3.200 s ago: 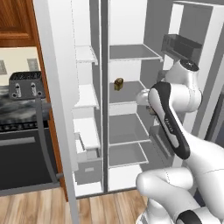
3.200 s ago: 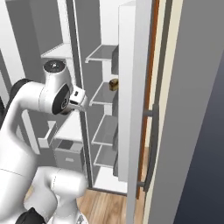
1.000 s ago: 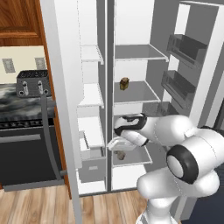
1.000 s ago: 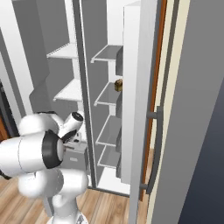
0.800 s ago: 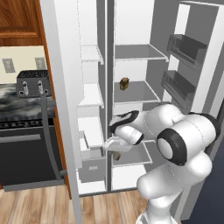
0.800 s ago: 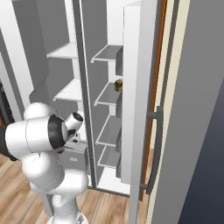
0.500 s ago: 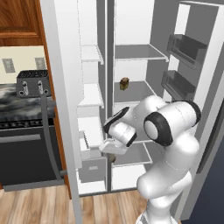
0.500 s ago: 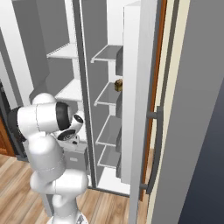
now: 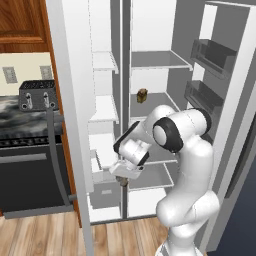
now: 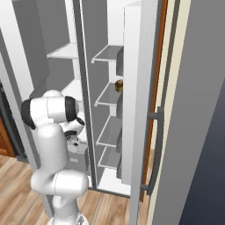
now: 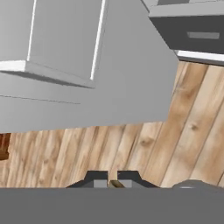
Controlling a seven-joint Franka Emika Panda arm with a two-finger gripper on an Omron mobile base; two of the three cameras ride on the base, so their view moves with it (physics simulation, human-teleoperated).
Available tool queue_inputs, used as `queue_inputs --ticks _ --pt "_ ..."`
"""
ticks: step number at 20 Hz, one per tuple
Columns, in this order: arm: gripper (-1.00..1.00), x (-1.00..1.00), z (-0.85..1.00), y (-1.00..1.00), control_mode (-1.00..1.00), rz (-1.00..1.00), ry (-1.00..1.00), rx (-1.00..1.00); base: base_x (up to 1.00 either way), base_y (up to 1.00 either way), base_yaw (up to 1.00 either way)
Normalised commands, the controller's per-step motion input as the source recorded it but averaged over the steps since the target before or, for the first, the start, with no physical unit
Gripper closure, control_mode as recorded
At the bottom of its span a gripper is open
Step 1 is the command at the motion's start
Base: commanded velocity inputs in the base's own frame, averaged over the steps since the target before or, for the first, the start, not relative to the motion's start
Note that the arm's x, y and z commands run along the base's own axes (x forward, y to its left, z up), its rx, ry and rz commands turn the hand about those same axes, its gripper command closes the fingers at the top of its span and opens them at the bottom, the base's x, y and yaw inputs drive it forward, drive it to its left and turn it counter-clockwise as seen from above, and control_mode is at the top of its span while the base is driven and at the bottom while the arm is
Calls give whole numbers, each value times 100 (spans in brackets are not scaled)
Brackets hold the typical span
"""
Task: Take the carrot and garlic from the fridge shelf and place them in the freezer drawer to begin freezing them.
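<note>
Pointing straight down, the gripper [image 9: 123, 181] hung with its two dark fingertips [image 11: 97, 179] drawn almost together, only a narrow slit between them. In the hand view a thin tan-brown sliver [image 11: 115, 184] sat in that slit, too small to say what it was. Directly beneath the tips lay the wooden floor [image 11: 175, 144]. Just beside the gripper and a little lower, toward the left of the left base view, stood the freezer drawer [image 9: 104, 191], a pale grey box with a small handle slot in its flat front; the hand view caught it ahead of the tips, its front turned dark [image 11: 192, 31]. The gripper hovered short of the drawer without touching it, as far as the left base view showed. Well above the gripper, past the bent white arm [image 9: 172, 132], the fridge shelf [image 9: 159, 104] carried a boxy tan-brown item [image 9: 142, 95] near its front left. Farther off to the gripper's left, beyond the open fridge door [image 9: 70, 125], a toaster [image 9: 37, 95] sat on a counter above a black stove [image 9: 25, 165].
</note>
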Motion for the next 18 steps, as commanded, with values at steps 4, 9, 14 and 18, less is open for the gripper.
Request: queue_inputs --ticks 4,9,14,18 --pt "100 30 -21 17 -100 0 3 0 0 0 0" --pt "100 29 -17 34 -100 -2 2 0 0 0 0" --pt "100 24 -14 43 -100 -4 0 0 0 0 0" --pt "100 19 -13 41 -100 -5 0 0 0 0 0"
